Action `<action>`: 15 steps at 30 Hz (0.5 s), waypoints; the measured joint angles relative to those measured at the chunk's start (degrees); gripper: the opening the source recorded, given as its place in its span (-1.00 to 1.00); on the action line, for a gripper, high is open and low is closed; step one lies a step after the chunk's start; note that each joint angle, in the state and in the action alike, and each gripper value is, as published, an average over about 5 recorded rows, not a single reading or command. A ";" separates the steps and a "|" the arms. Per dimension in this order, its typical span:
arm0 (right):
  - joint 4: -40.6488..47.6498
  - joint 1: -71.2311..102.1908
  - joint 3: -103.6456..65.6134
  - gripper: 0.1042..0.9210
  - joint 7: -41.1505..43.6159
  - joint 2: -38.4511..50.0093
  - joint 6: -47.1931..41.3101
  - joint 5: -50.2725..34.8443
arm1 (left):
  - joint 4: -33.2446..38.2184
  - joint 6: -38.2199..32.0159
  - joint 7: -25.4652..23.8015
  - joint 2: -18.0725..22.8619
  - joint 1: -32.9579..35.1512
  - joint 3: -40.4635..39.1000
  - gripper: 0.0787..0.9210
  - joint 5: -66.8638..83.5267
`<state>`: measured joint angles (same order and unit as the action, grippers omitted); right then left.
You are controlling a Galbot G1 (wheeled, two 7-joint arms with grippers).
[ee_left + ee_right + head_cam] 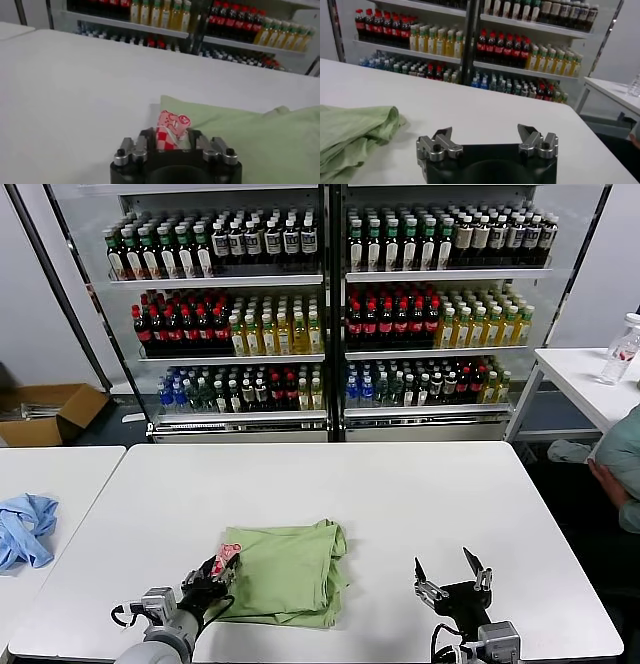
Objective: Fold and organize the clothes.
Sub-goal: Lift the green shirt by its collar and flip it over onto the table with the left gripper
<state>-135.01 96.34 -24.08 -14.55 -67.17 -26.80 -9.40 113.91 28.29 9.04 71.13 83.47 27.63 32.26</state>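
The green polo shirt (288, 572) lies folded on the near middle of the white desk (400, 494). The left gripper (217, 571) pinches its left edge. The right gripper (452, 572) waits wide apart, holding nothing.

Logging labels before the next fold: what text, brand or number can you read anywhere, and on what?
None can be read.
Checkered print on the green polo shirt, between the left gripper jaws: red and white pattern with a round mark, no letters clear.
Bottle labels in the cooler: too small.
Cardboard box: no print visible.
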 measured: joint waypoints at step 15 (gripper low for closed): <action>-0.54 0.28 -0.73 0.76 -0.03 0.21 0.16 0.08 | 2.69 0.77 -0.59 -4.00 0.07 4.94 -0.90 5.01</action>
<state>-135.55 96.62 -24.80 -14.58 -66.96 -26.64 -9.31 116.60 29.06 8.45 67.13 83.54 32.57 37.27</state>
